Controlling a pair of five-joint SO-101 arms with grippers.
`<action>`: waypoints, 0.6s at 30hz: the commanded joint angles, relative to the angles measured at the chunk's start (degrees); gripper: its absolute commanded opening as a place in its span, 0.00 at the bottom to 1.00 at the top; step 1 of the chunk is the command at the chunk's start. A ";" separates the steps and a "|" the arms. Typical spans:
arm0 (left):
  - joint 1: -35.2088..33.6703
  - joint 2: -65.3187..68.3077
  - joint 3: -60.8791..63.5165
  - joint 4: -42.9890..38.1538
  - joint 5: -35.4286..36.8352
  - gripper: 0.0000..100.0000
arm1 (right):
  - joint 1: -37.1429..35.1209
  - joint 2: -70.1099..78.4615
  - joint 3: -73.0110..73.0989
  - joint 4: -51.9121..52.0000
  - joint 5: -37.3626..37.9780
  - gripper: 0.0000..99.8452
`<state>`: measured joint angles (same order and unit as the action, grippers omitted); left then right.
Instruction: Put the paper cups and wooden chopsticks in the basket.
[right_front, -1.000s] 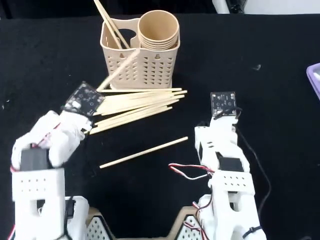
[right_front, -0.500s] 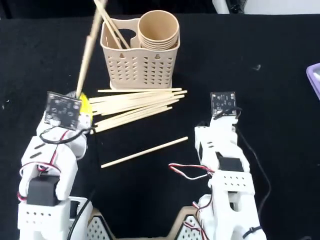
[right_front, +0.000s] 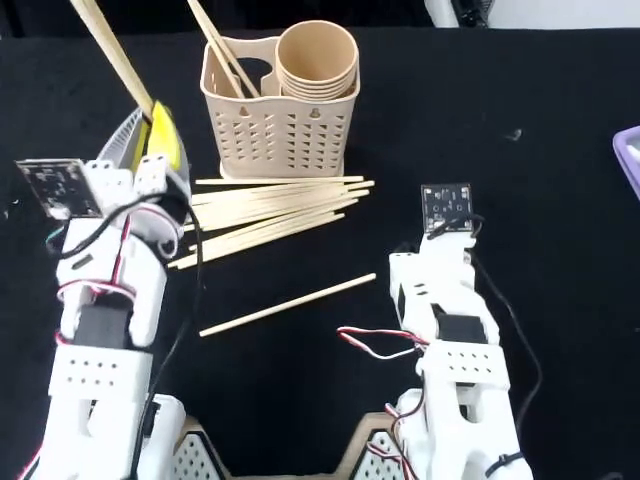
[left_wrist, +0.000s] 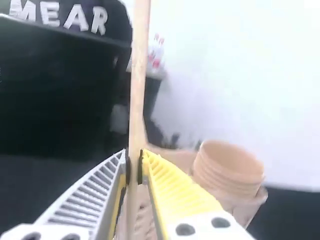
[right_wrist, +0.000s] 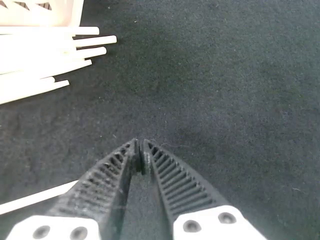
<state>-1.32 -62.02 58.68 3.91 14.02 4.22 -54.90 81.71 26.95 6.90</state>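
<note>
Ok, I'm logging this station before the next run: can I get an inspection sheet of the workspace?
Surface: black cloth-covered table.
Job's things: beige perforated plastic basket holds stacked tan paper cups and leaning chopsticks; pile of pale wooden chopsticks in front of it; one loose chopstick nearer the arms.
Clutter: purple object at the table's edge.
Grippers: left gripper shut on a raised wooden chopstick; right gripper shut, empty.
Cables: red and white wires looped by the right arm.
Surroundings: white wall behind.
</note>
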 joint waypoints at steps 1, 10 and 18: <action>0.66 5.63 -6.55 -7.56 5.10 0.03 | -0.79 -0.22 -0.66 -1.32 -0.09 0.01; 0.75 29.63 -28.97 -9.49 10.11 0.03 | -0.79 -0.22 -0.66 -1.32 -0.09 0.01; 5.58 42.90 -41.19 -9.49 9.93 0.03 | -0.79 -0.22 -0.75 -1.32 -0.09 0.01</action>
<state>1.93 -21.14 24.04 -4.35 23.78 4.22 -54.90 81.71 26.95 6.90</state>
